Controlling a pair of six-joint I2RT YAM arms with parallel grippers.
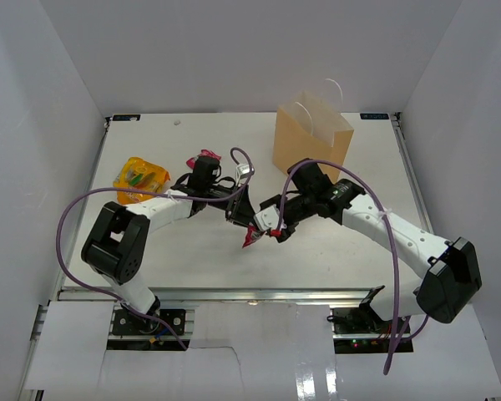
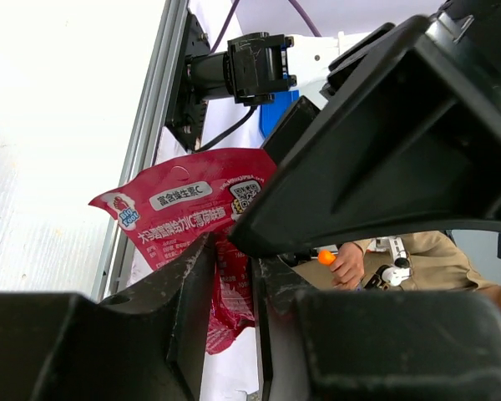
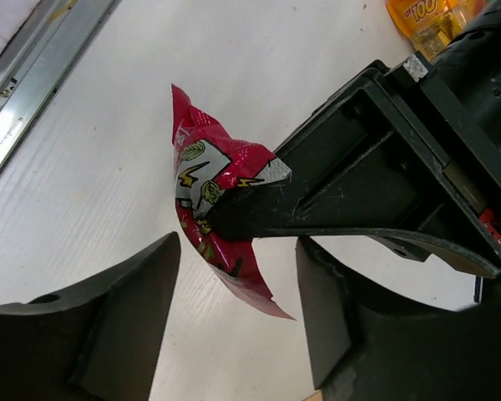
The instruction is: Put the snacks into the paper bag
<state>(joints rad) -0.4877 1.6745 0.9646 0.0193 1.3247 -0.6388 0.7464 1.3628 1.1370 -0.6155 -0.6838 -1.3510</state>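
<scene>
L gripper [image 2: 231,255] is clamped on a red-pink snack packet [image 2: 184,209] at mid-table. R gripper [image 3: 238,251] faces it, jaws apart either side of the packet's lower corner, not touching. Upright paper bag [image 1: 311,138] stands behind, well apart. Orange snack bag [image 1: 142,178] lies far left.

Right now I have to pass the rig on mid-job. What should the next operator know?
Left gripper: shut on a red packet, held out towards the right arm's fingers.
Right gripper: open, with a finger on either side of that packet, not gripping it.
Paper bag: upright at the far side; its inside is not visible.
Loose snacks: an orange bag at the left and a second packet at the far side, left of the paper bag.
Done: nothing confirmed in the paper bag.
Left: probably finish the handover, drop the red packet in, then bag the two loose snacks.
</scene>
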